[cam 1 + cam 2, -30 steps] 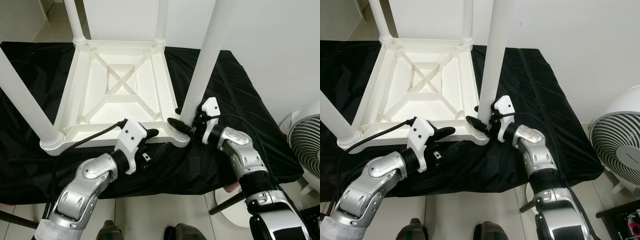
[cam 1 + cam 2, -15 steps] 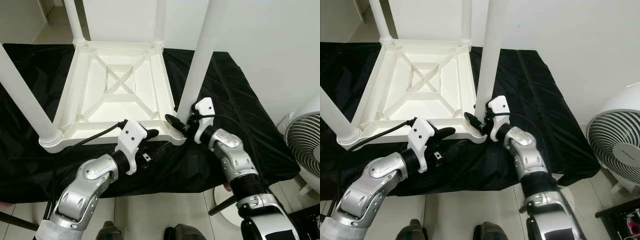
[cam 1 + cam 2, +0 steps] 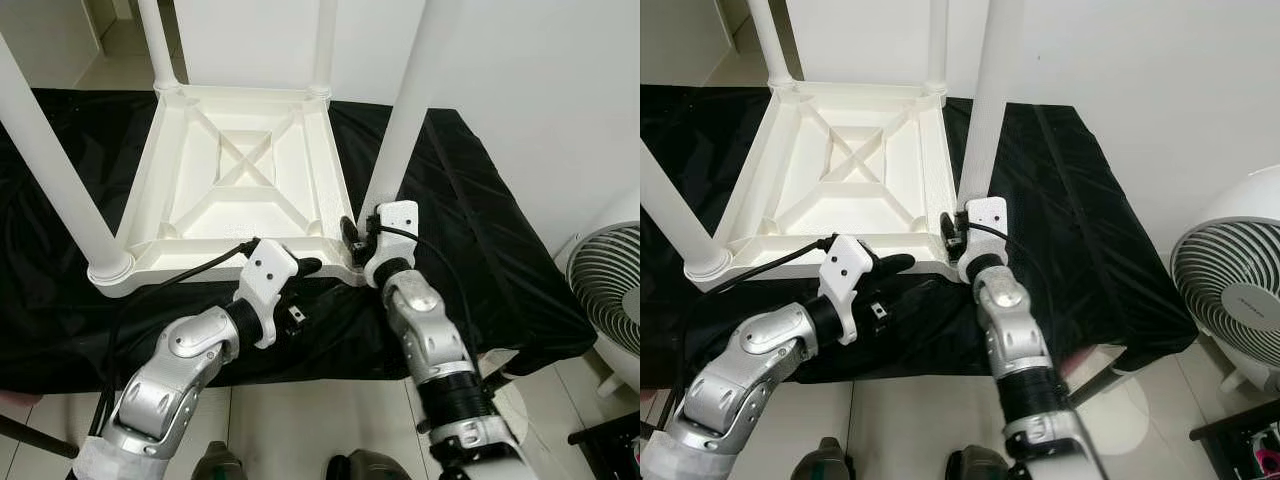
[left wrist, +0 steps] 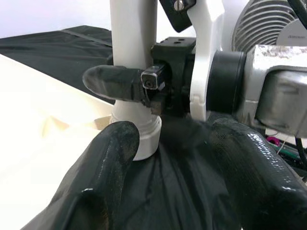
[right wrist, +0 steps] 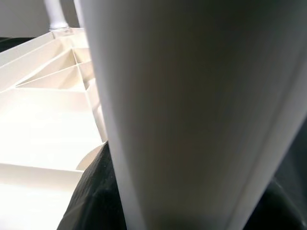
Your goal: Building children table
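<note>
A white children's table (image 3: 240, 180) lies upside down on a black cloth (image 3: 480, 240), its legs pointing up. My right gripper (image 3: 358, 238) is shut on the base of the near-right leg (image 3: 400, 130), just above the corner socket. In the left wrist view one of the right gripper's black fingers (image 4: 112, 82) crosses that leg (image 4: 132, 38). My left gripper (image 3: 300, 290) is open at the table's front edge, a little left of that corner, holding nothing. In the right wrist view the leg (image 5: 192, 115) stands very close, beside the ribbed underside (image 5: 43, 96).
The near-left leg (image 3: 50, 160) and two far legs (image 3: 155, 40) stand upright. A white fan (image 3: 605, 290) sits on the tiled floor at the right. A white wall runs behind the cloth-covered surface.
My right forearm has swung inward, toward the left, while its gripper stays on the leg's base. The left gripper has stayed where it was.
</note>
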